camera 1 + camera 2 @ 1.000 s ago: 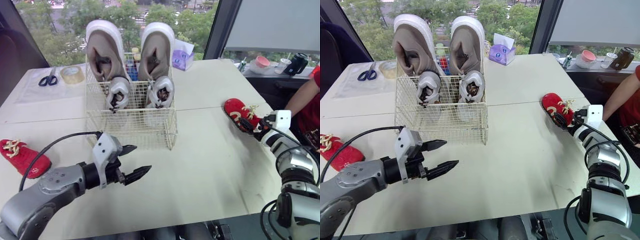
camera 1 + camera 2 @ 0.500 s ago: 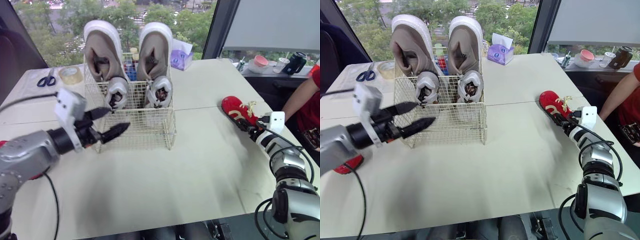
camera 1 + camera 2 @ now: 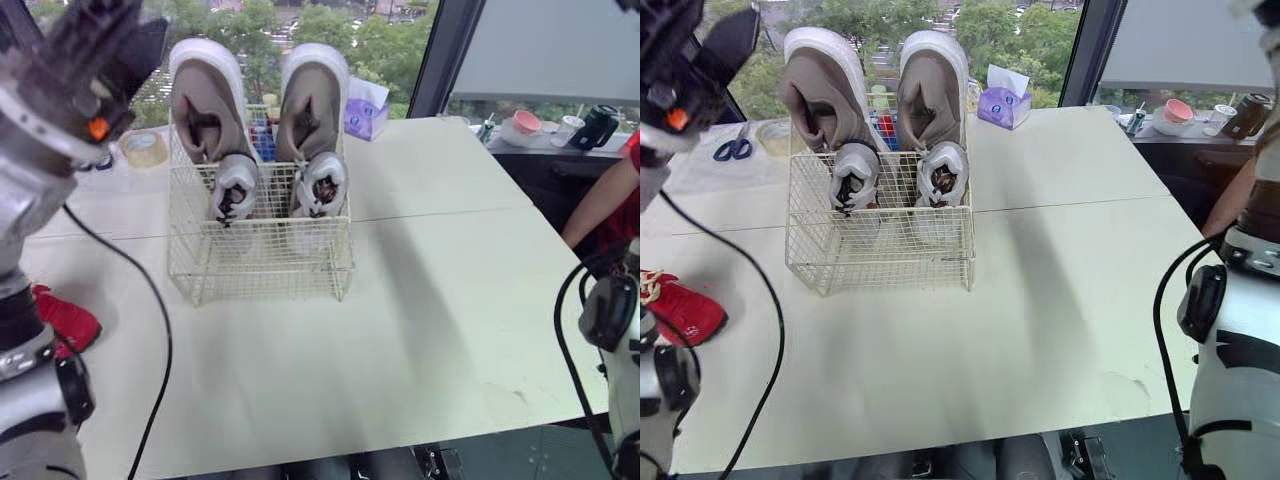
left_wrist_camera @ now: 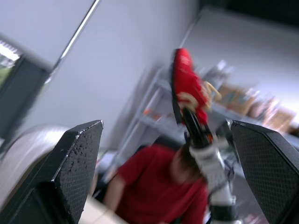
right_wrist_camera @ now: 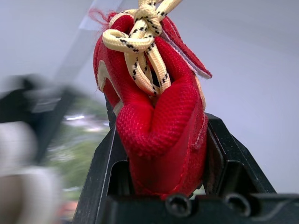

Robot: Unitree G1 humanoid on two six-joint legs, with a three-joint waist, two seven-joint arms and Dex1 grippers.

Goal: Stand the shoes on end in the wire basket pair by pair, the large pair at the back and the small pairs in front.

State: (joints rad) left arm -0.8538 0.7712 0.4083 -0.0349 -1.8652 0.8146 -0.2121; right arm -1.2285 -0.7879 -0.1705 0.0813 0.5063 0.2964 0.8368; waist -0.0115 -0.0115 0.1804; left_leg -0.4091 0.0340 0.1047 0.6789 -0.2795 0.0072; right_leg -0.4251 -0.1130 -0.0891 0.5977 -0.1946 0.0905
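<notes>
Item: red shoe, gone from the counter within the last second, now clamped aloft in right tool. Left tool: swung up, spread wide, empty. Second red shoe: counter, left of wire basket. Red pair not yet basketed.

My head eyes look forward and down, sharing the table and wire basket. Both wrist cameras see the red shoe: right close, left distant.
</notes>
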